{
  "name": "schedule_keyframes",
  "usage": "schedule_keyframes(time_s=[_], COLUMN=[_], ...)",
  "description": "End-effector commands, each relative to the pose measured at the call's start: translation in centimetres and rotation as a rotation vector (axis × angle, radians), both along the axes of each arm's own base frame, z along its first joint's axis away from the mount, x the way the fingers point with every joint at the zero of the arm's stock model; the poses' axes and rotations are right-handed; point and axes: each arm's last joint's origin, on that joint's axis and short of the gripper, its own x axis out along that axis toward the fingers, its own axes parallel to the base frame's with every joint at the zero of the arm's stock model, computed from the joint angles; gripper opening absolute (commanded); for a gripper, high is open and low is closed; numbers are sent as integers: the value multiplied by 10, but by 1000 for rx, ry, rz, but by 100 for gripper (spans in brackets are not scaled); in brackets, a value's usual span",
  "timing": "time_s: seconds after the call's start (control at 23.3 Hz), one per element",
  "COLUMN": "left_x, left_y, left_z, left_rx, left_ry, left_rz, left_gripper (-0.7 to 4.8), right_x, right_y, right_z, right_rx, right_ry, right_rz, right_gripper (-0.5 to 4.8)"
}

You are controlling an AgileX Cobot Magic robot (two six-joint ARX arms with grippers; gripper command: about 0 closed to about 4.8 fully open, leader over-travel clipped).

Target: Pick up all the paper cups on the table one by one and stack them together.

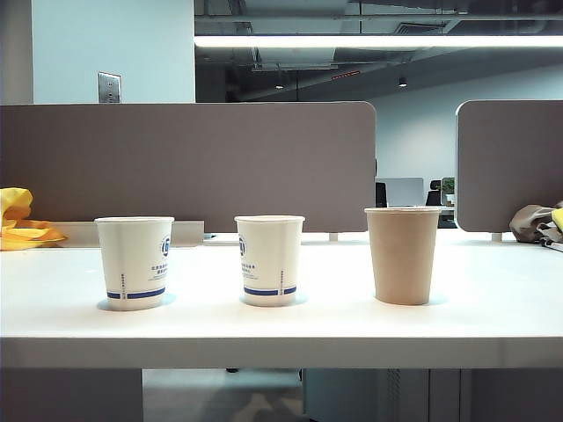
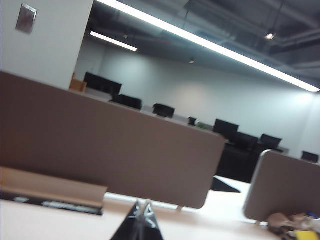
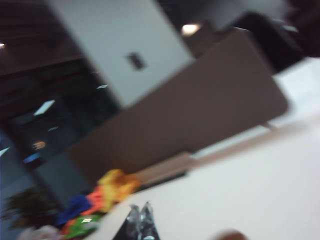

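Observation:
Three paper cups stand upright in a row on the white table (image 1: pixel 290 338). Two are white with a blue band, one at the left (image 1: pixel 135 262) and one in the middle (image 1: pixel 269 259). The third, plain brown and slightly taller (image 1: pixel 403 255), is on the right. None touches another. Neither gripper shows in the exterior view. In the left wrist view my left gripper (image 2: pixel 141 207) is shut and empty, pointing over the table toward the partition, with no cup in sight. My right gripper (image 3: pixel 139 210) is likewise shut and empty. A blurred brown patch (image 3: pixel 227 235) sits near it; I cannot tell what it is.
Grey partition panels (image 1: pixel 189 163) close off the back of the table, with a gap on the right. A yellow item (image 1: pixel 19 224) lies at the far left and a bundle of cloth (image 1: pixel 538 221) at the far right. Colourful packets (image 3: pixel 100 200) lie beyond the right gripper.

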Motion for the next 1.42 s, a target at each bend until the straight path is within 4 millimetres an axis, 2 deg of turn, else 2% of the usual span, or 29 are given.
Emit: schedule_keyframes(time_s=[0.04, 0.26, 0.39, 0.47, 0.52, 0.69, 0.77, 0.82, 0.86, 0.9, 0.94, 0.99, 1.07, 1.2, 1.29, 1.37, 1.42], left_x=[-14, -34, -40, -35, -25, 11, 60, 75, 101, 113, 137, 149, 172, 192, 203, 211, 216], left_y=[-3, -4, -4, -4, -4, -6, -7, -7, -6, -7, -7, -7, -10, -19, -25, -30, -33], left_z=[20, 44, 61, 77, 90, 111, 118, 119, 118, 117, 112, 109, 98, 80, 69, 58, 51], left_rx=[33, 40, 113, 153, 147, 156, 133, 113, 69, 57, 44, 36, 25, 27, 42, 66, 79], left_ry=[-15, 44, 155, 217, 274, 446, 639, 698, 779, 808, 864, 893, 962, 1041, 1092, 1135, 1172], left_rz=[-70, -96, -74, -66, -78, -205, -310, -316, -344, -368, -420, -440, -470, -502, -500, -509, -500], left_gripper=[-6, -6, -5, -5, -6, -6, -6, -6, -6, -6, -5, -6, -6, -6, -5, -4, 14], right_x=[-17, -33, -32, -22, -9, 23, 61, 72, 93, 105, 125, 133, 158, 187, 202, 213, 218], right_y=[3, 6, 7, 7, 7, 7, 8, 8, 9, 9, 12, 15, 23, 36, 44, 52, 54], right_z=[31, 53, 67, 81, 93, 116, 137, 141, 147, 150, 154, 155, 154, 142, 125, 109, 100], right_rx=[-49, -191, -306, -388, -424, -477, -525, -521, -516, -512, -521, -529, -537, -609, -641, -694, -737], right_ry=[-45, -66, -2, 38, 79, 172, 285, 320, 380, 416, 454, 465, 511, 584, 656, 712, 749], right_rz=[96, 209, 207, 196, 199, 215, 248, 261, 288, 299, 326, 336, 364, 344, 342, 354, 334], right_gripper=[-6, -6, -6, -6, -6, -6, -6, -6, -6, -6, -6, -6, -6, 2, 41, 49, 59])
